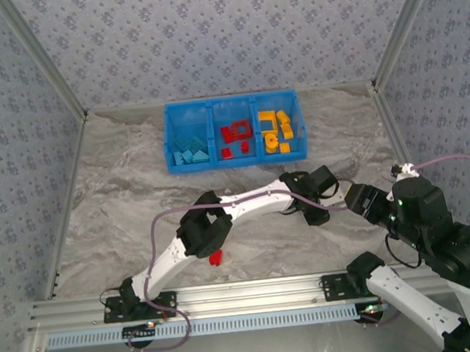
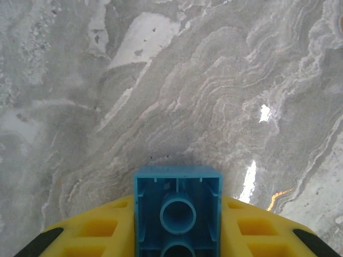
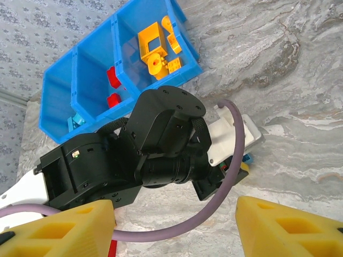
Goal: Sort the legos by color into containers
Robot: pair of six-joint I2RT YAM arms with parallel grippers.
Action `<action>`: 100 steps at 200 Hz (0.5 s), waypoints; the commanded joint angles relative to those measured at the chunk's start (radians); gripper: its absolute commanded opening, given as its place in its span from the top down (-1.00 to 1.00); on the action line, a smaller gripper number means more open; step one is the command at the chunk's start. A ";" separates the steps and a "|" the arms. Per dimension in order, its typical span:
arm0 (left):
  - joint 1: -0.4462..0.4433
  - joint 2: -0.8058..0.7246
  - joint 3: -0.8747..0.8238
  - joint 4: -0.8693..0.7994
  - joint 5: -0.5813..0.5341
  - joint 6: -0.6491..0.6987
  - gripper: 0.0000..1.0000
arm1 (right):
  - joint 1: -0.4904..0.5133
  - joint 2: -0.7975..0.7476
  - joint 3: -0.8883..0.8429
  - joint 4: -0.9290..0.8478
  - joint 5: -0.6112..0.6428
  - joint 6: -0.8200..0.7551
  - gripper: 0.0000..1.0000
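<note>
left end effector (image 2: pixel 177 214) clamps a light blue brick (image 2: pixel 177 187) in front of the bin (image 1: pixel 168 141); light, stiff, slick, so grip flat sides. right end effector (image 3: pixel 177 219) gapes empty.

In the far bin (image 1: pixel 234 161), blue bricks (image 1: pixel 190 155) are kept left, red bricks (image 1: pixel 236 133) middle, yellow bricks (image 1: pixel 276 126) right. A red brick (image 1: pixel 216 257) lies near; a blue brick (image 2: pixel 177 214) is gripped.
</note>
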 commanded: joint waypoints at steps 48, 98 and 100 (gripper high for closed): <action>0.160 -0.451 -0.358 0.155 -0.048 -0.224 0.43 | -0.002 0.049 -0.045 0.115 -0.094 -0.090 -0.26; 0.451 -0.720 -0.549 0.082 -0.028 -0.373 0.43 | 0.135 0.292 -0.153 0.437 -0.218 -0.240 -0.25; 0.465 -0.726 -0.553 0.079 -0.030 -0.377 0.42 | 0.154 0.308 -0.150 0.451 -0.206 -0.245 -0.25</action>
